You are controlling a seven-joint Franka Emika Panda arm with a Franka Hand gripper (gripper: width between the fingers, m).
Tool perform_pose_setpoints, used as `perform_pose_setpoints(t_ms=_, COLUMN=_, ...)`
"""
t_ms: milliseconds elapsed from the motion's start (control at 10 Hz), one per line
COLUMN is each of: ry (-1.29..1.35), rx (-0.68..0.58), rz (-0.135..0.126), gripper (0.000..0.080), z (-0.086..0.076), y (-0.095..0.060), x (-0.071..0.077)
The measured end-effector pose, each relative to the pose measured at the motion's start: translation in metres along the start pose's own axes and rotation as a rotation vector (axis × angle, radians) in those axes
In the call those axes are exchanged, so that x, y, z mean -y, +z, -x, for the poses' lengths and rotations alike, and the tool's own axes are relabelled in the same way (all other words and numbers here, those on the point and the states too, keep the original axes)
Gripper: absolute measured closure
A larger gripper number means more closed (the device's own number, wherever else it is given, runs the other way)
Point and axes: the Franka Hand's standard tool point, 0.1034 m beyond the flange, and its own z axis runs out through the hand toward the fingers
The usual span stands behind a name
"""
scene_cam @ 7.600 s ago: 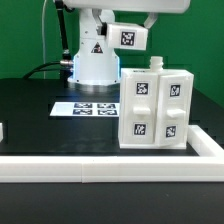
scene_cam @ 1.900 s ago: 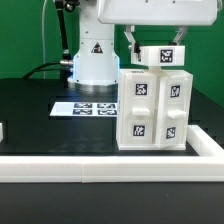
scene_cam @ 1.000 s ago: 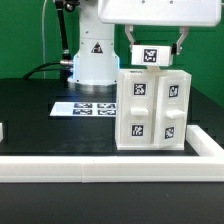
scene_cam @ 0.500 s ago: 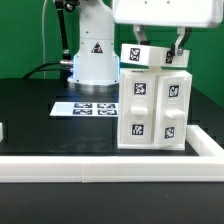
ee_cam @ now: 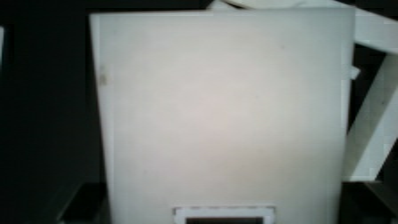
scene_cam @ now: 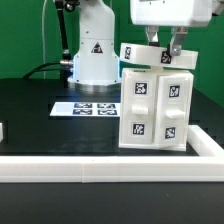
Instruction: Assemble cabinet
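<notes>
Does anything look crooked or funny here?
Yes. The top panel is tilted above the cabinet body, its end toward the exterior view's left higher, not lying flat. The gripper holds it.

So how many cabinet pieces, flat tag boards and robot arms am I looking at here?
Cabinet pieces: 2, the cabinet body and the panel gripped by the tool
Marker board: 1
Robot arm: 1
Total: 4
</notes>
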Motion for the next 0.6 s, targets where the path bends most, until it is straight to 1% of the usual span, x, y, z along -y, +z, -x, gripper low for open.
perform_pose_setpoints(t_ms=300, ry=0.15, rx=0.008, rz=-0.003, gripper=0.0242, z=0.0023, y=0.0002, x=0.0007)
perform_pose_setpoints(t_ms=400, ry=0.15, rx=0.008, rz=-0.003, gripper=0.0242, z=0.0025, y=0.0001, x=0.0007)
perform_pose_setpoints(t_ms=500, ry=0.114, rx=0.01, rz=-0.008, gripper=0.0069, z=0.0023, y=-0.0023, x=0.0017)
perform_pose_setpoints(t_ms=600, ry=0.1, rx=0.019, rz=-0.021, gripper=0.0022, z=0.0032, y=-0.0087, x=0.0038)
